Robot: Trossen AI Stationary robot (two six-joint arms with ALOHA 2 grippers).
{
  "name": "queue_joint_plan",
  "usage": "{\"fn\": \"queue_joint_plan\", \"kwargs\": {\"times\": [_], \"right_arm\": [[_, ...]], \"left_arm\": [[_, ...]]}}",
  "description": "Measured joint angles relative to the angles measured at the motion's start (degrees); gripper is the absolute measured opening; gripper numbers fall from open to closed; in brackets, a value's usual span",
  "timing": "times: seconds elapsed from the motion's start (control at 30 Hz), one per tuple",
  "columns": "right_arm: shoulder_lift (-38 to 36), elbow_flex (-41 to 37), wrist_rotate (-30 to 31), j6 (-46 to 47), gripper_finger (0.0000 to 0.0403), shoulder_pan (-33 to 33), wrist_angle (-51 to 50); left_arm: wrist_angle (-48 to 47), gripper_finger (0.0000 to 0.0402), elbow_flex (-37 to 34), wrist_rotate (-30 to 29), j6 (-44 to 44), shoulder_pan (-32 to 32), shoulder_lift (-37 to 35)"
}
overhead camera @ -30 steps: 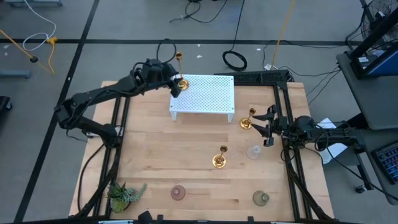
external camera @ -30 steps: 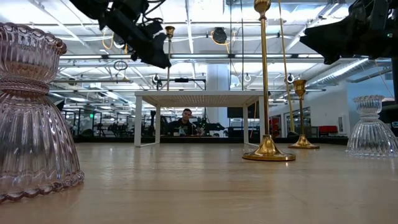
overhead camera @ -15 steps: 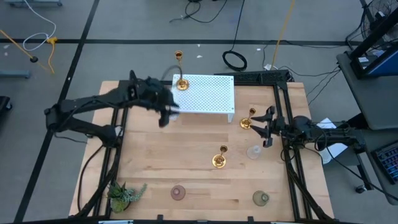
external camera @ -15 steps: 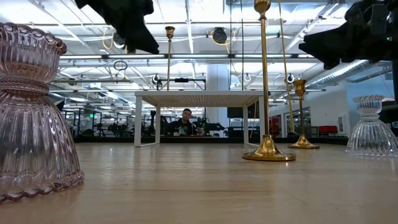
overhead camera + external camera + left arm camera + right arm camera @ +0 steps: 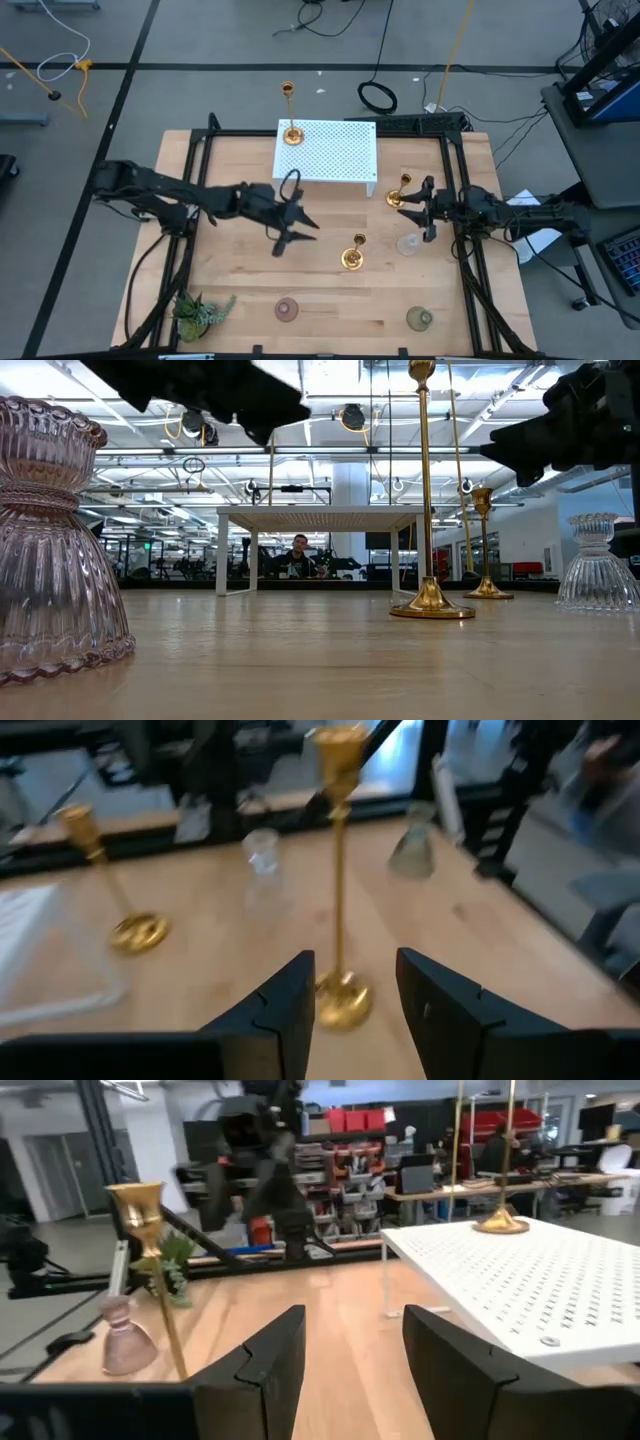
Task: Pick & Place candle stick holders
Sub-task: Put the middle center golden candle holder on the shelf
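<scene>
Three gold candlesticks stand upright on their round bases: one on the white rack's far left corner (image 5: 291, 134), one mid-table (image 5: 351, 258), one beside the rack's right end (image 5: 397, 198). The clear glass holder (image 5: 408, 244), pink holder (image 5: 287, 309) and green holder (image 5: 420, 319) stand on the table. My left gripper (image 5: 300, 236) is open and empty, left of the mid-table candlestick (image 5: 338, 900), which shows between its fingers but farther off. My right gripper (image 5: 422, 208) is open and empty, just right of the candlestick beside the rack and higher than its top.
The white perforated rack (image 5: 328, 155) stands on legs at the far middle. A green plant sprig (image 5: 200, 312) lies at the near left corner. Black frame rails run along the table's left and right sides (image 5: 462, 200). A person sits in the room beyond the table (image 5: 300, 555).
My left gripper has gone from the candlestick at the rack's far left corner toward the table's near edge and right, down over the middle of the table, toward the mid-table candlestick. The candlestick on the rack stays upright where it was.
</scene>
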Motion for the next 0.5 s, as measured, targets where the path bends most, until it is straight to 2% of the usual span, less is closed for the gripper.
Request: {"fn": "queue_joint_plan", "kwargs": {"times": [0.17, 0.27, 0.33, 0.5], "right_arm": [[2.77, 0.00, 0.04, 0.00, 0.0160, -0.02, 0.56], [4.07, 0.00, 0.08, 0.00, 0.0160, -0.02, 0.80], [4.68, 0.00, 0.12, 0.00, 0.0160, -0.01, 0.87], [5.53, 0.00, 0.15, -0.02, 0.0160, 0.00, 0.87]], "left_arm": [[15.17, 0.0147, 0.00, -0.14, -1.82, -3.28, 10.02], [22.53, 0.0147, 0.00, -3.62, -2.20, -4.09, 14.57], [25.67, 0.0147, 0.02, -6.10, -3.43, -4.07, 16.87], [30.73, 0.0147, 1.11, -6.59, -6.56, -3.85, 22.34]]}}
